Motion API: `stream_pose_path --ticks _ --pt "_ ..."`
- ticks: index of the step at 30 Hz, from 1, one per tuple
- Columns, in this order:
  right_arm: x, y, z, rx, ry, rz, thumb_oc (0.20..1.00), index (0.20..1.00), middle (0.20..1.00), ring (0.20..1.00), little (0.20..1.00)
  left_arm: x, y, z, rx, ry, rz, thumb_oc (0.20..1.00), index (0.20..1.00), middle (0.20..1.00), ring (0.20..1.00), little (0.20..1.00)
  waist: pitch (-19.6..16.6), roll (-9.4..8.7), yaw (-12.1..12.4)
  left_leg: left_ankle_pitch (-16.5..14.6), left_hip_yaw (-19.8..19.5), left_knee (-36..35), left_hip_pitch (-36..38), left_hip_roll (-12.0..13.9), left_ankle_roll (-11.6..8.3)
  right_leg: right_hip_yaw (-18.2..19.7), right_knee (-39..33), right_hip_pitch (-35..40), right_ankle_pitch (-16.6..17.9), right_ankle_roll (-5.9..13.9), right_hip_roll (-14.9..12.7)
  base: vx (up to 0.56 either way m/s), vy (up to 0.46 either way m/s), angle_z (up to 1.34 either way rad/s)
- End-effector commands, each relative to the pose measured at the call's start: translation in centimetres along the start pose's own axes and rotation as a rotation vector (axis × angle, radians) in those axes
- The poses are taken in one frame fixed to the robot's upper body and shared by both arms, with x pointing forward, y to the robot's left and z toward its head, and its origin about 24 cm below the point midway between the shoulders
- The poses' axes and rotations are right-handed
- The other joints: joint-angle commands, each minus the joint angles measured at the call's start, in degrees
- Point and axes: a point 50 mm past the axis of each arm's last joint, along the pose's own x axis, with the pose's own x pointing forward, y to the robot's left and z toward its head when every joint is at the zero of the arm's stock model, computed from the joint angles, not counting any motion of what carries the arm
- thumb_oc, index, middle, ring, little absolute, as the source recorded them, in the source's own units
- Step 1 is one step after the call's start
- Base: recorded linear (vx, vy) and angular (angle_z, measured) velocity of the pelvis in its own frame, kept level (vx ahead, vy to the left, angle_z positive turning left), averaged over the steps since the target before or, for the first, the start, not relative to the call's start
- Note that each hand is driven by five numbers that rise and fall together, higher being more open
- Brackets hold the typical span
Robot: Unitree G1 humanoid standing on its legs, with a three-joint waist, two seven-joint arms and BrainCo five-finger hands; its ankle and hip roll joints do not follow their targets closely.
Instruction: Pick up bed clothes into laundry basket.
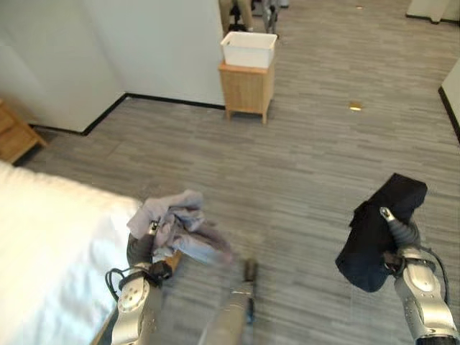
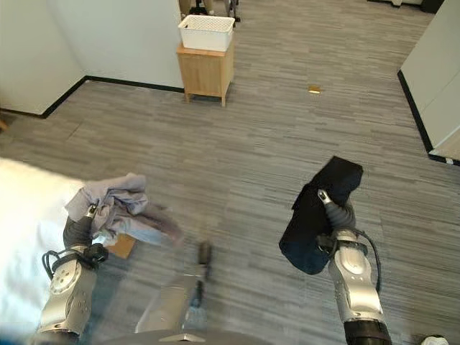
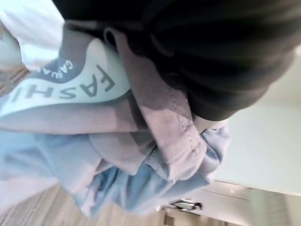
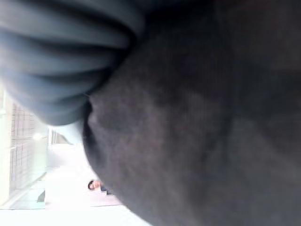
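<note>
Pale lilac-grey garment (image 1: 176, 223), black garment (image 1: 377, 233), white basket (image 1: 249, 49), light wooden stand (image 1: 246, 90), white bed (image 1: 50, 251), grey striped floor (image 1: 316, 158)

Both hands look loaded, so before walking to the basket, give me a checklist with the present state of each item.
1. Left hand holds clothing: ok. It grips a bundle of grey-blue clothes, lifted beside the bed.
2. Right hand holds clothing: ok. A dark garment hangs from it, off the floor.
3. Grip firmness on either load: cannot tell. The cloth hides most of the fingers.
4. Basket ready: ok. The white basket stands on the small wooden table across the room, open side up.
5. Path to the basket: ok. The grey floor between shows nothing except a small yellow thing off to the side.
</note>
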Motion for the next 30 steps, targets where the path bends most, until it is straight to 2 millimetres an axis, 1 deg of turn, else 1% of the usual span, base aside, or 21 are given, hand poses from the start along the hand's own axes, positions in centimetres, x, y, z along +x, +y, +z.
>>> stream_pose_path --ticks 1,4,5,6,7,8,9,11,13,14,17,18,19,21,22,23,24,26,27,28,30 --pt "0.7 -0.3 3.7 0.009 -0.183 0.01 0.2 0.2 0.2 0.2 0.2 1.7 -1.4 6.2 0.016 -0.288 -0.081 0.2 0.2 0.2 0.2 0.2 0.0 -0.92 0.4 16.7 0.9 -3.3 5.4 10.6 -11.04 -0.3 -2.0 -7.8 4.1 -1.69 -8.1 0.43 0.102 0.35" --pt "0.8 1.8 2.9 0.038 -0.148 0.092 0.2 0.2 0.2 0.2 0.2 1.3 -0.2 6.1 0.023 -0.281 -0.038 0.2 0.2 0.2 0.2 0.2 -2.8 -3.16 2.8 18.0 0.3 -3.0 7.9 9.9 -8.62 1.2 2.6 -7.3 6.4 0.69 -11.5 0.64 0.213 -0.21" --pt "0.7 2.7 2.5 0.049 -0.133 0.125 0.2 0.2 0.2 0.2 0.2 1.0 0.6 5.9 0.053 -0.262 -0.022 0.2 0.2 0.2 0.2 0.2 -3.8 -5.03 5.9 14.0 1.8 -0.6 10.9 7.6 -4.56 2.0 22.5 -11.2 21.6 5.93 -17.1 0.93 0.478 -1.05" --pt "0.7 3.0 2.4 0.052 -0.128 0.132 0.2 0.2 0.2 0.2 0.2 1.0 0.7 6.1 0.076 -0.261 -0.015 0.2 0.2 0.2 0.2 0.2 -3.1 -4.29 6.1 11.6 1.3 0.5 13.3 6.8 -2.88 0.4 33.2 -14.2 28.4 6.27 -19.2 0.91 0.602 -1.27" --pt "0.8 3.3 2.5 0.068 -0.133 0.137 0.2 0.2 0.2 0.2 0.2 1.1 0.7 6.5 0.078 -0.275 -0.021 0.2 0.2 0.2 0.2 0.2 -2.3 -2.59 5.4 10.0 0.2 0.7 16.7 7.0 -1.67 0.2 42.2 -18.4 31.2 6.15 -20.6 0.67 0.513 -0.85" --pt "0.8 3.4 2.3 0.065 -0.125 0.132 0.2 0.2 0.2 0.2 0.2 1.2 0.2 6.8 0.081 -0.286 -0.043 0.2 0.2 0.2 0.2 0.2 -0.2 0.28 1.5 8.9 -4.2 -1.5 22.4 7.4 -0.85 2.1 51.6 -29.7 24.7 3.98 -15.5 0.66 0.385 -0.19" --pt "0.7 3.4 2.4 0.058 -0.126 0.131 0.2 0.2 0.2 0.2 0.2 1.3 0.0 7.0 0.092 -0.293 -0.045 0.2 0.2 0.2 0.2 0.2 0.5 0.76 -0.4 7.9 -6.1 -2.2 25.0 7.1 -0.74 0.9 49.3 -34.5 21.1 3.37 -14.6 0.66 0.226 1.04" --pt "0.6 3.6 2.4 0.078 -0.124 0.153 0.2 0.2 0.2 0.2 0.2 1.5 -0.1 7.5 0.096 -0.314 -0.052 0.2 0.2 0.2 0.2 0.2 1.2 1.12 -3.0 6.3 -7.9 -3.1 28.3 7.3 -1.61 -2.6 41.3 -38.4 18.7 2.29 -17.1 0.57 -0.013 1.27" --pt "0.6 3.2 2.0 0.069 -0.103 0.144 0.2 0.2 0.2 0.2 0.2 1.4 -0.1 7.7 0.088 -0.326 -0.063 0.2 0.2 0.2 0.2 0.2 1.4 0.77 -4.9 3.6 -10.3 -3.7 31.2 6.8 -2.93 -3.7 27.5 -40.3 19.3 2.74 -16.4 0.67 -0.126 1.64" --pt "0.6 2.8 1.6 0.068 -0.087 0.125 0.2 0.2 0.2 0.2 0.2 1.4 -0.1 7.8 0.083 -0.331 -0.063 0.2 0.2 0.2 0.2 0.2 1.4 -0.16 -5.8 1.3 -12.3 -3.7 33.1 6.1 -3.5 -3.2 16.5 -41.3 19.1 3.15 -14.5 0.69 -0.149 1.43" --pt "0.4 2.0 1.5 0.072 -0.084 0.084 0.2 0.2 0.2 0.2 0.2 1.8 0.0 7.6 0.092 -0.324 -0.056 0.2 0.2 0.2 0.2 0.2 1.1 -1.21 -7.2 -2.5 -15.7 -3.7 36.1 6.6 -4.68 0.2 -1.7 -40.1 21.8 5.18 -11.3 0.66 -0.124 0.71" --pt "0.4 1.7 1.4 0.066 -0.082 0.074 0.2 0.2 0.2 0.2 0.2 1.8 0.1 7.5 0.091 -0.32 -0.053 0.2 0.2 0.2 0.2 0.2 1.0 -1.36 -7.5 -3.5 -16.2 -3.7 38.0 6.8 -5.16 -0.2 -2.0 -42.7 22.1 6.64 -11.4 0.72 -0.126 0.68" --pt "0.4 1.5 1.6 0.058 -0.091 0.075 0.2 0.2 0.2 0.2 0.2 1.7 0.3 7.4 0.096 -0.321 -0.045 0.2 0.2 0.2 0.2 0.2 0.1 -1.26 -7.4 -4.0 -16.2 -3.7 39.8 7.3 -5.68 -3.5 -2.0 -43.8 23.0 7.43 -11.7 0.47 -0.084 0.77" --pt "0.3 1.4 1.7 0.051 -0.093 0.076 0.2 0.2 0.2 0.2 0.2 1.6 0.4 7.1 0.096 -0.313 -0.045 0.2 0.2 0.2 0.2 0.2 -0.4 -1.07 -7.9 -3.8 -16.6 -3.7 41.2 8.2 -6.14 -5.3 -1.1 -42.6 24.0 7.16 -12.3 0.52 -0.118 0.82" --pt "0.3 1.6 1.8 0.069 -0.101 0.096 0.2 0.2 0.2 0.2 0.2 1.4 0.3 6.8 0.079 -0.306 -0.043 0.2 0.2 0.2 0.2 0.2 -1.5 -1.37 -7.5 -4.4 -16.6 -2.8 42.3 9.3 -6.49 -6.9 0.2 -40.2 25.3 5.79 -13.6 0.72 -0.215 0.52" --pt "0.4 1.7 1.9 0.07 -0.105 0.103 0.2 0.2 0.2 0.2 0.2 1.4 0.1 6.5 0.069 -0.296 -0.043 0.2 0.2 0.2 0.2 0.2 -1.9 -1.25 -7.6 -4.7 -16.0 -0.4 42.4 10.1 -7.03 -7.9 1.0 -39.4 25.2 5.3 -13.4 0.75 -0.259 0.33" --pt "0.6 1.7 1.8 0.074 -0.099 0.11 0.2 0.2 0.2 0.2 0.2 1.4 -0.1 6.3 0.066 -0.286 -0.046 0.2 0.2 0.2 0.2 0.2 -2.5 -0.41 -7.6 -3.8 -15.3 6.5 42.2 11.9 -8.25 -8.6 3.1 -38.3 23.6 3.83 -12.0 0.59 -0.237 -0.03" --pt "0.8 1.5 2.0 0.056 -0.099 0.114 0.2 0.2 0.2 0.2 0.2 1.5 -0.4 5.8 0.049 -0.268 -0.048 0.2 0.2 0.2 0.2 0.2 -2.0 -0.96 -7.7 4.0 -12.6 27.0 36.5 12.9 -9.42 -9.9 3.5 -34.2 21.4 0.93 -11.6 0.49 -0.247 0.08" --pt "0.9 1.5 2.0 0.057 -0.1 0.113 0.2 0.2 0.2 0.2 0.2 1.6 -0.4 5.9 0.049 -0.269 -0.049 0.2 0.2 0.2 0.2 0.2 -2.1 -1.31 -8.0 4.1 -13.1 27.6 35.7 12.5 -9.43 -10.1 3.4 -34.5 21.6 0.88 -12.1 0.49 -0.468 0.0" --pt "1.1 1.1 2.5 0.073 -0.12 0.097 0.2 0.2 0.2 0.2 0.2 1.7 -0.7 6.3 0.003 -0.279 -0.062 0.2 0.2 0.2 0.2 0.2 0.2 -3.79 -6.0 7.4 -8.8 45.4 27.0 12.7 -10.18 -10.5 1.8 -28.8 19.1 -2.13 -11.6 0.4 -0.473 0.18" --pt "1.0 0.4 2.5 0.064 -0.114 0.048 0.2 0.2 0.2 0.2 0.2 1.9 -1.3 6.6 0.016 -0.285 -0.082 0.2 0.2 0.2 0.2 0.2 2.6 -4.46 -3.6 6.1 -5.0 50.5 17.0 14.8 -9.94 -10.4 -0.6 -23.8 16.7 -3.11 -10.3 0.46 -0.427 0.37"
